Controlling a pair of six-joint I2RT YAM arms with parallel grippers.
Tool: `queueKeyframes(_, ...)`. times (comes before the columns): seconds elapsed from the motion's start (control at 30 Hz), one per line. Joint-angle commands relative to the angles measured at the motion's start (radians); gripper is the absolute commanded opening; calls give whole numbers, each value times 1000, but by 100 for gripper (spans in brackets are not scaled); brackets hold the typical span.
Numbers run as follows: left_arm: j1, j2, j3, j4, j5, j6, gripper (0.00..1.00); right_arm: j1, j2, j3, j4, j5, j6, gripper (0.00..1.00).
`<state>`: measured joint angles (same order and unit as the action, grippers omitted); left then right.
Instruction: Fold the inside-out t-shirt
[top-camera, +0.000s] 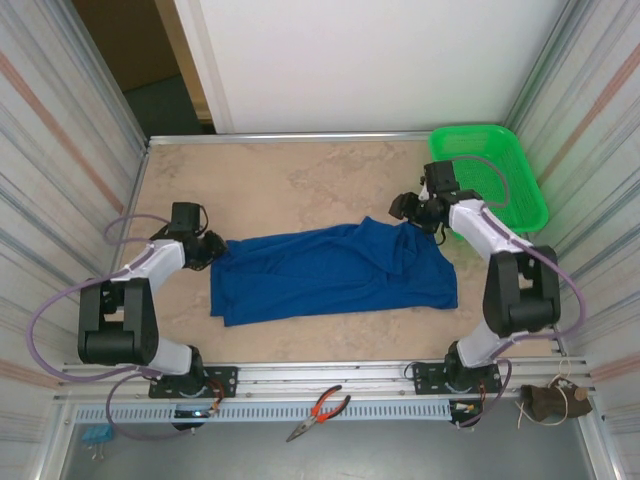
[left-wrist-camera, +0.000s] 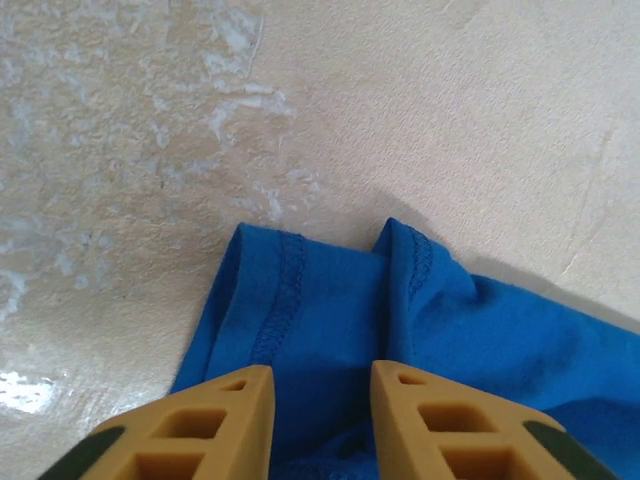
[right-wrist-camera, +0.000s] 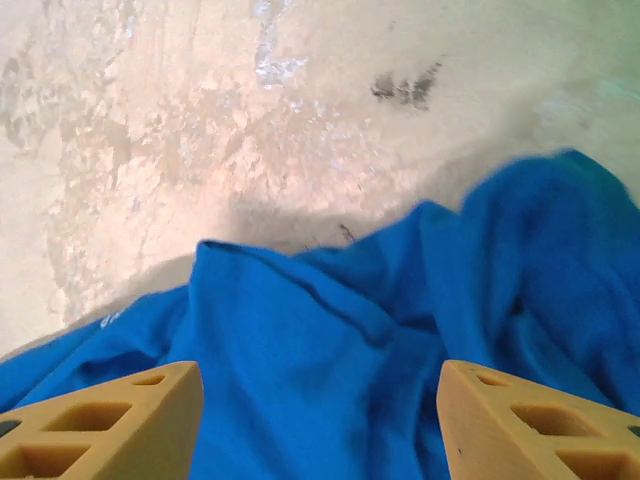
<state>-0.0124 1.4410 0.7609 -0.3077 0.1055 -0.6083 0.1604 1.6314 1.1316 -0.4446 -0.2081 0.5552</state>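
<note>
Royal-blue cloth: we find the inside-out t-shirt (top-camera: 335, 272) stretched out on the table (top-camera: 300, 170), left of the green basket (top-camera: 528, 190). At the end nearest the basket, we see the right gripper (top-camera: 408, 212) with its fingers spread wide. At the end farthest from the basket, the left gripper (top-camera: 213, 249) has its fingers parted over the cloth.

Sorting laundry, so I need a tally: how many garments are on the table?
1. A blue shirt lies spread across the table's middle. The green basket at the far right looks empty, though the right arm covers part of it.
</note>
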Motion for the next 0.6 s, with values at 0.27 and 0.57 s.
queueKeyframes(0.27,-14,41,38,1,23,2,48,53,148,21,7,-50,-29,36)
queueKeyframes(0.57,-33,167,101,24,29,7,0,18,-64,-22,-25,-115,-52,0)
